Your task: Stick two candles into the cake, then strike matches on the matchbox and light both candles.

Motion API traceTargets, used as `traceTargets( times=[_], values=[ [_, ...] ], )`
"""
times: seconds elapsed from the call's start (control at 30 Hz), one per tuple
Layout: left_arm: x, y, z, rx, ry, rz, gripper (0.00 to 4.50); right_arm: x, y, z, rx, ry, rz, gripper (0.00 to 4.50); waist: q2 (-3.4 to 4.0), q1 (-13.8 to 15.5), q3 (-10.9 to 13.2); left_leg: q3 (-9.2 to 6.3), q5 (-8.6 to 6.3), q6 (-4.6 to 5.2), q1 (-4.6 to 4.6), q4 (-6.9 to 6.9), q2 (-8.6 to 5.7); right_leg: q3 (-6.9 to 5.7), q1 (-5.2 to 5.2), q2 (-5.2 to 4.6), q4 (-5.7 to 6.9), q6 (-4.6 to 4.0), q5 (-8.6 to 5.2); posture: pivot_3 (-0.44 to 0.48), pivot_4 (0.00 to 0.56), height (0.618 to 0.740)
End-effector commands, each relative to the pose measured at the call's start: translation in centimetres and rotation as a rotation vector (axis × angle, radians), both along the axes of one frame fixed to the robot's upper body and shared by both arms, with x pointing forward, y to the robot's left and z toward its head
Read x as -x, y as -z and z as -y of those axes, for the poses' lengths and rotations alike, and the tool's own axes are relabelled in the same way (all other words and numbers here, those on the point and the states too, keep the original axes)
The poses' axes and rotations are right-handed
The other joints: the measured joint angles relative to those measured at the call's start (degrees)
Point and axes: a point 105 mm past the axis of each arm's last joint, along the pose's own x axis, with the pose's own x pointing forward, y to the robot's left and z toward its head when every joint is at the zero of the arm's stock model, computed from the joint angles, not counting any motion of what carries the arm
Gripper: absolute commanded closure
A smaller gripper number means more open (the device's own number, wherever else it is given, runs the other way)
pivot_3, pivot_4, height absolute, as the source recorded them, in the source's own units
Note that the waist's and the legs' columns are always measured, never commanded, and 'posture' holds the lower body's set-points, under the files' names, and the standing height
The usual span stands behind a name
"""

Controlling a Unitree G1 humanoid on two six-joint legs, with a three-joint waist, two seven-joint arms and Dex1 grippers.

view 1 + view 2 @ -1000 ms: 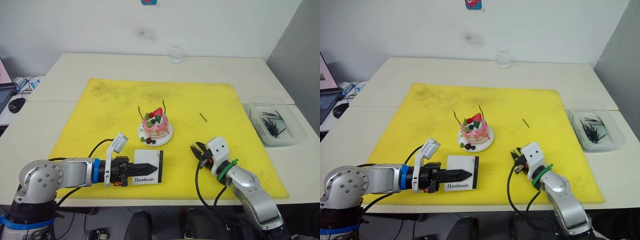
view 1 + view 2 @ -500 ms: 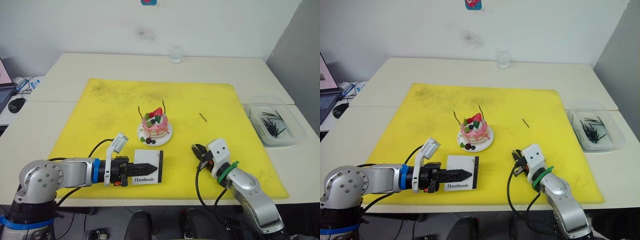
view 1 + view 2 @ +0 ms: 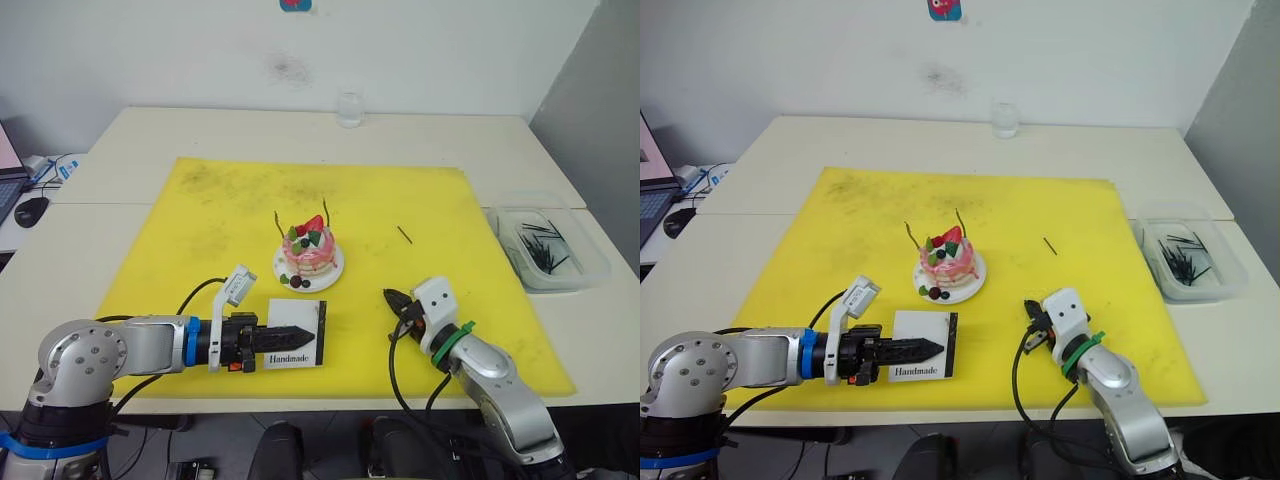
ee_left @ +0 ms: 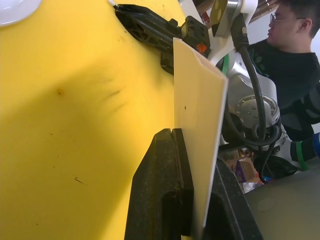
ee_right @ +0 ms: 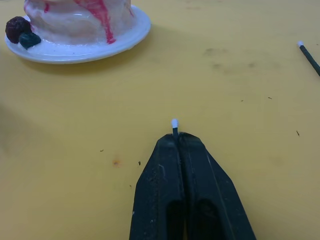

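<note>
The pink cake point(image 3: 308, 252) sits on its white plate point(image 3: 332, 271) mid-mat, with two thin candles point(image 3: 279, 224) point(image 3: 326, 210) standing in its top. In front of it my left gripper point(image 3: 288, 339) is shut on the white "Handmade" matchbox point(image 3: 300, 338); the left wrist view shows the matchbox point(image 4: 197, 135) clamped edge-on between the fingers. To the right, my right gripper point(image 3: 393, 299) rests low on the mat, shut on a match whose white tip point(image 5: 174, 123) pokes out past the fingertips. The cake's plate point(image 5: 130, 35) lies a short way beyond it. A loose match point(image 3: 405, 234) lies farther back.
The cake stands on a yellow mat point(image 3: 200, 220) covering much of the table. A clear tub point(image 3: 548, 250) of spare matches sits off the mat at the right, and a glass point(image 3: 349, 108) at the back. A mouse point(image 3: 33, 209) lies at the left edge. A person point(image 4: 290, 50) is behind the right arm.
My right gripper has shifted slightly and turned a little at the wrist, staying low on the mat. The left gripper and the matchbox have not moved.
</note>
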Motion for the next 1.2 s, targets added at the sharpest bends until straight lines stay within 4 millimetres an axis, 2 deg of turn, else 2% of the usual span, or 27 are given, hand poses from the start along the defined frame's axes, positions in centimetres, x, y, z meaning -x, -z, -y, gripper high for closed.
traceTargets(
  times=[0.03,0.2,0.3,0.37,0.5,0.77,1.2],
  values=[
    [-0.6,-1.7,0.7,0.029,0.016,0.075,4.5,0.3,-2.2,-0.4,-0.029,-0.037,0.048,4.48,0.0,0.0,0.0,-0.02,0.0,0.0,-0.02,0.02,0.0,-0.02,0.0,0.0,0.01,0.0,0.0,0.0,0.15,0.74],
    [-2.7,-3.0,2.7,0.013,0.001,0.195,4.5,0.8,-7.4,0.1,-0.003,-0.084,0.181,4.48,0.05,0.2,0.0,-0.01,0.0,0.0,-0.11,0.16,-0.02,-0.01,-0.01,0.0,0.01,0.02,0.01,0.0,0.15,0.74],
    [-4.0,-3.8,3.9,0.014,-0.015,0.253,4.5,1.6,-9.5,0.2,0.063,-0.158,0.235,4.48,0.03,0.5,0.0,0.0,0.0,0.0,-0.15,0.25,-0.08,0.0,0.02,0.0,-0.02,0.11,0.06,0.0,0.15,0.74],
    [-4.4,-4.2,4.5,0.015,-0.008,0.284,4.5,2.4,-10.2,0.0,0.127,-0.236,0.254,4.48,0.04,0.6,0.0,0.01,0.0,0.0,-0.15,0.28,-0.09,0.0,0.03,0.01,-0.03,0.11,0.06,0.0,0.15,0.74],
    [-4.9,-4.8,5.2,0.024,0.006,0.316,4.5,4.0,-10.5,-0.6,0.263,-0.41,0.257,4.48,0.04,0.6,0.0,0.02,0.0,0.0,-0.15,0.23,-0.06,0.01,0.01,0.07,-0.05,0.11,0.06,0.0,0.15,0.74],
    [-4.7,-4.9,5.4,0.023,0.038,0.324,4.5,3.9,-10.3,-2.2,0.354,-0.529,0.297,4.48,0.04,0.5,0.0,0.02,0.0,0.0,-0.17,0.27,-0.03,-0.07,0.02,0.24,-0.01,0.1,0.06,0.0,0.15,0.74],
    [-4.4,-4.9,5.3,0.039,0.044,0.316,4.5,2.7,-9.3,-2.1,0.404,-0.523,0.321,4.48,0.03,0.5,0.0,-0.02,0.0,0.0,-0.19,0.35,-0.05,-0.03,0.02,0.22,-0.01,0.12,0.06,0.0,0.15,0.74]
  ],
)
